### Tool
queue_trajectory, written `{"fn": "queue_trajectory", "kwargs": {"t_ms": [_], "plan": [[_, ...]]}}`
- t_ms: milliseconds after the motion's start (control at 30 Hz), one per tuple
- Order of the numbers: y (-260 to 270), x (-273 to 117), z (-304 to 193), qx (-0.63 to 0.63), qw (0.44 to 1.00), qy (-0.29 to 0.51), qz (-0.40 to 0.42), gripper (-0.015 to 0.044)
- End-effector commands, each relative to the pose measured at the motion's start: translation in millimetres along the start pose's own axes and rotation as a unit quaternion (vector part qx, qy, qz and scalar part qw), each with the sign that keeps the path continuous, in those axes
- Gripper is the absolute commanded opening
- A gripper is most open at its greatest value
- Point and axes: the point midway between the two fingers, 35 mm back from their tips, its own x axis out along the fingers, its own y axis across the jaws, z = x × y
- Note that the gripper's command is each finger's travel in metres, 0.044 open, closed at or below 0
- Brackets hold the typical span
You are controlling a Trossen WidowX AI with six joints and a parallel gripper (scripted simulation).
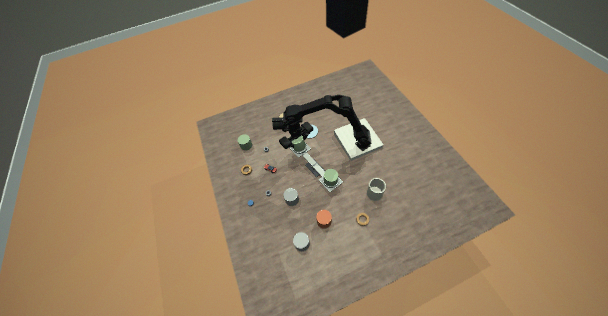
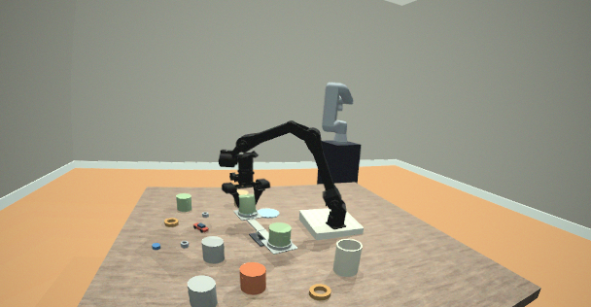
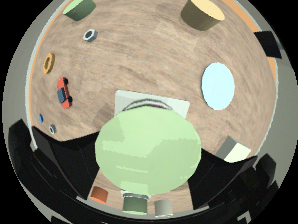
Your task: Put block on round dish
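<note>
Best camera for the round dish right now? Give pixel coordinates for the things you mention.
Wrist: the round dish (image 1: 313, 131) (image 2: 268, 213) (image 3: 218, 86) shows its whole pale blue face there, unobstructed and largest. Top has it small, partly covered by the hand (image 1: 297, 138) (image 2: 246, 202) (image 3: 148, 162). Exterior sees it at a low angle, as a thin ellipse beside the far balance pan (image 1: 306, 150) (image 2: 239, 214) (image 3: 125, 100).
</note>
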Motion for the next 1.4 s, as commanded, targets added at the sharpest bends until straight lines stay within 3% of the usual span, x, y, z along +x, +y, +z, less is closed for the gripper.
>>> {"fn": "queue_trajectory", "kwargs": {"t_ms": [0,1367], "plan": [[3,-12,5,0.0,1.0,-0.012,0.011,0.0],[0,-66,2,0.0,1.0,-0.012,0.01,0.0]]}}
